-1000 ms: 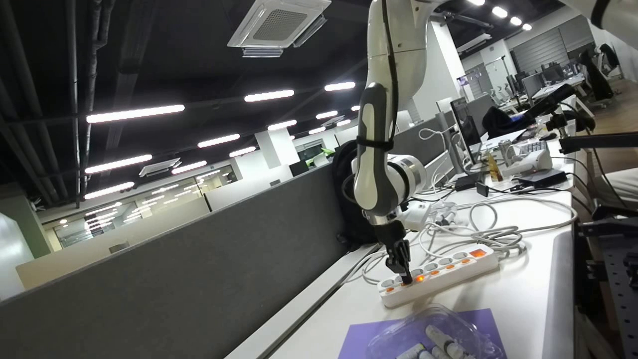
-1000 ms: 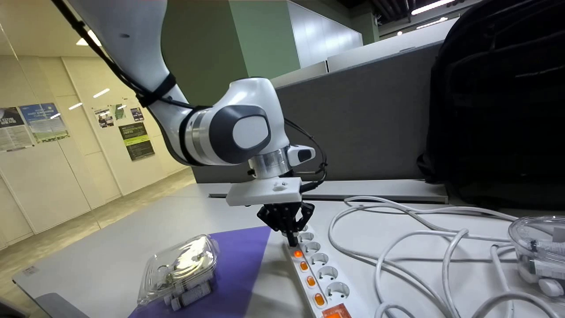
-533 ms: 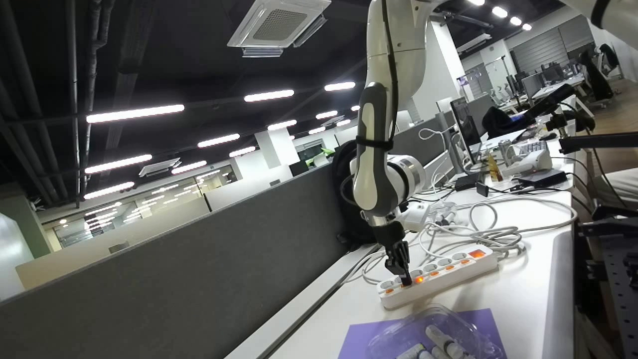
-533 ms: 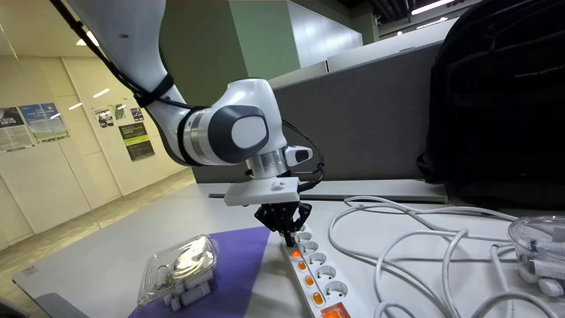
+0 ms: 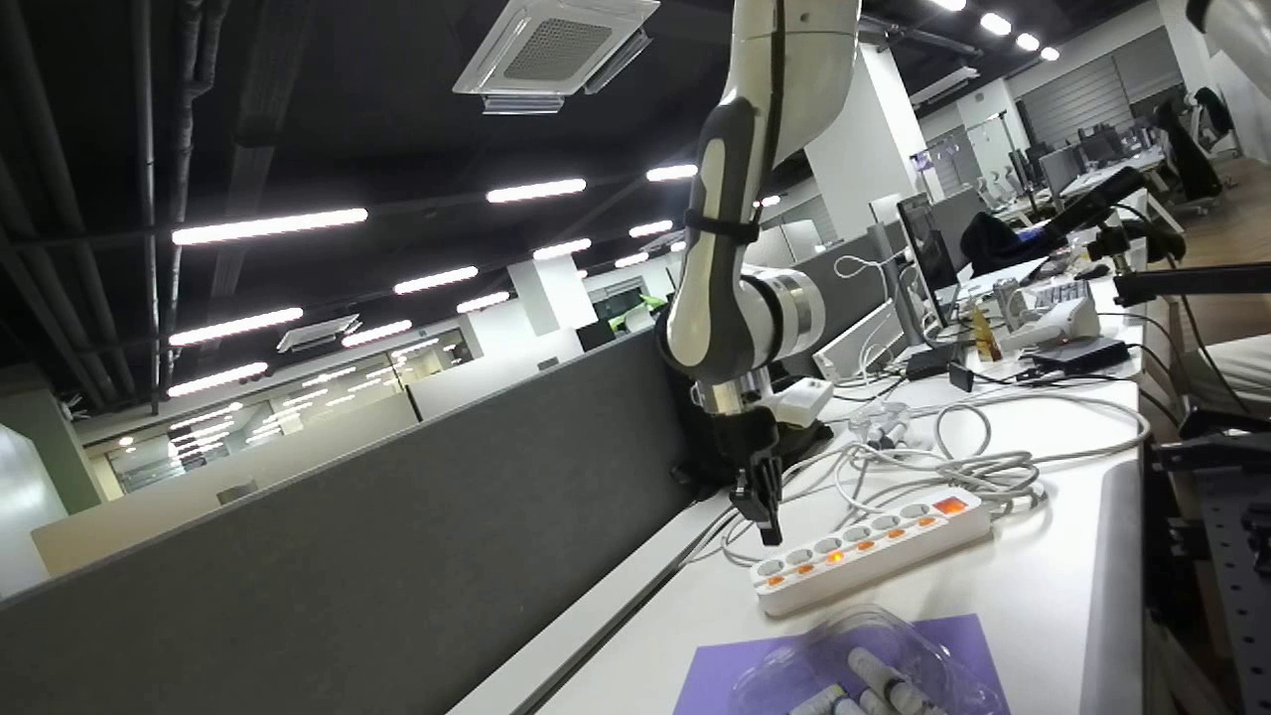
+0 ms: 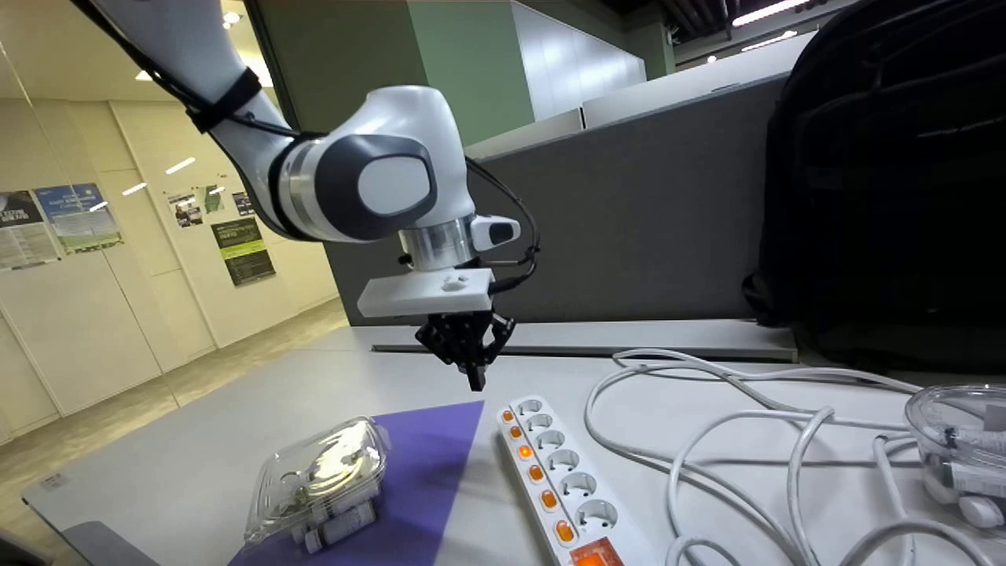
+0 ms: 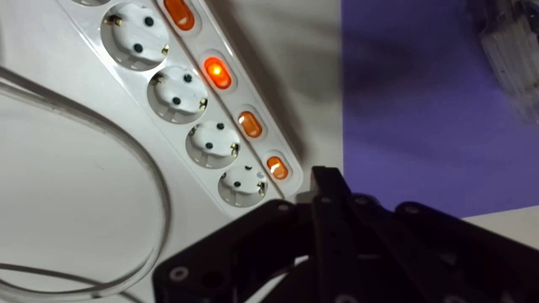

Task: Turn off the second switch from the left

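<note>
Fingers (image 5: pixel 771 533) hang clear of the second switch from the left (image 5: pixel 805 569).

On the white table (image 6: pixel 204 440) lies a power strip (image 6: pixel 555 478) — between a purple sheet (image 6: pixel 428 464) and looping cables (image 7: pixel 163 206).

Power strip (image 6: pixel 550 479) on desk (image 6: pixel 196 440) between sheet (image 6: pixel 432 464) and cables (image 6: pixel 794 475); on it, switches (image 6: pixel 515 432) beside sockets (image 6: pixel 578 483).

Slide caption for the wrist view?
Closed jaws near one end of a power strip: second rocker switch from there unlit, third glowing.
</note>
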